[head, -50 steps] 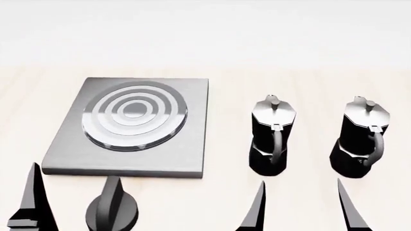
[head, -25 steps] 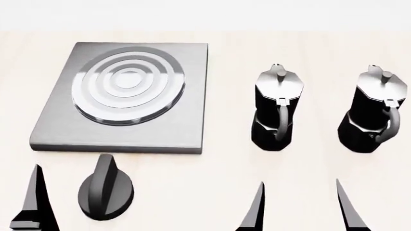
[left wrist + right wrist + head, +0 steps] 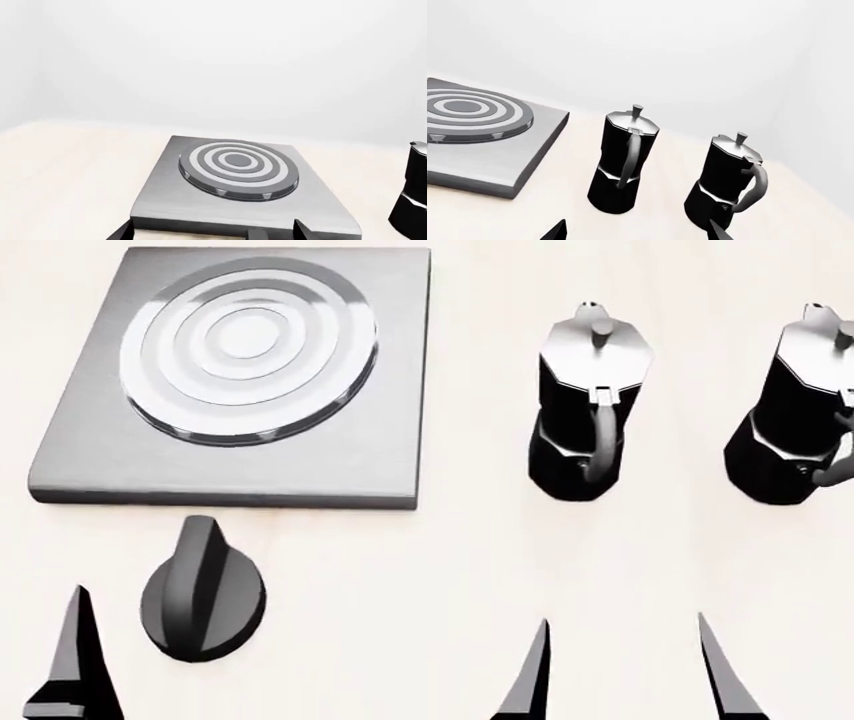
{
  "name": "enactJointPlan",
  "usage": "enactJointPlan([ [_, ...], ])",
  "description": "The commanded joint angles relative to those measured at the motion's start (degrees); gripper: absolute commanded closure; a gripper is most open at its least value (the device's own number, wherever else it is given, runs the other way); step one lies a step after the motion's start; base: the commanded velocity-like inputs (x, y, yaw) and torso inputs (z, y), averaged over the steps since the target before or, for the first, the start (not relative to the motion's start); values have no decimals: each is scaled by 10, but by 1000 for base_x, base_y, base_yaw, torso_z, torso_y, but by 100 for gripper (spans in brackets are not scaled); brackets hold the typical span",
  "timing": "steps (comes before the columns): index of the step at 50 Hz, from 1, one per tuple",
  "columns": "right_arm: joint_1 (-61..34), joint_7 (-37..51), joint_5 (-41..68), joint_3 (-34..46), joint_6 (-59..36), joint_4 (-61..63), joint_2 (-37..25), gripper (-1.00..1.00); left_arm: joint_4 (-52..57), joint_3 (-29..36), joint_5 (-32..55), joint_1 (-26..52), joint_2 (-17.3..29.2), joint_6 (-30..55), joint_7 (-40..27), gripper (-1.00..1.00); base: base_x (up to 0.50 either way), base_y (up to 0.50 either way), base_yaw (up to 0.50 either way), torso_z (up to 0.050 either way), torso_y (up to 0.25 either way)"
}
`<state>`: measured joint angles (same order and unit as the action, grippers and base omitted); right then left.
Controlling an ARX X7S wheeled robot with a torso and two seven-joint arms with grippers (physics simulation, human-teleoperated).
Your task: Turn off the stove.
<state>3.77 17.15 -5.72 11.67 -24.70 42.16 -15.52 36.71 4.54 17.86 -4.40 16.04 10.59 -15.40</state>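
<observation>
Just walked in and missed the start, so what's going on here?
Nothing is being handled yet. A stove plate with a round burner lies on a pale table, its black knob just in front of it. Two moka pots stand to its right. The left gripper sits beside the knob without touching it. The right gripper hangs with its jaws apart, holding nothing.

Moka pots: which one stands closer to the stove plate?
The moka pot directly right of the stove plate; the other moka pot stands farther right, at the head view's edge.
</observation>
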Motion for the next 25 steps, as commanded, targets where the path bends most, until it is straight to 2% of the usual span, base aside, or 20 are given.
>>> enactJointPlan([
  [1,1,-9,-5,-11,10,-5,7,-100,-7,-7,-6,1,-7,-2,9,-100,0,0,0,0,-156],
  [12,0,-5,-1,-10,11,-5,4,-100,-3,3,-8,-5,-2,-4,7,-100,0,0,0,0,-121],
  [25,-1,-1,4,-8,12,-7,1,-100,3,6,10,-3,3,12,3,-100,0,0,0,0,-17],
])
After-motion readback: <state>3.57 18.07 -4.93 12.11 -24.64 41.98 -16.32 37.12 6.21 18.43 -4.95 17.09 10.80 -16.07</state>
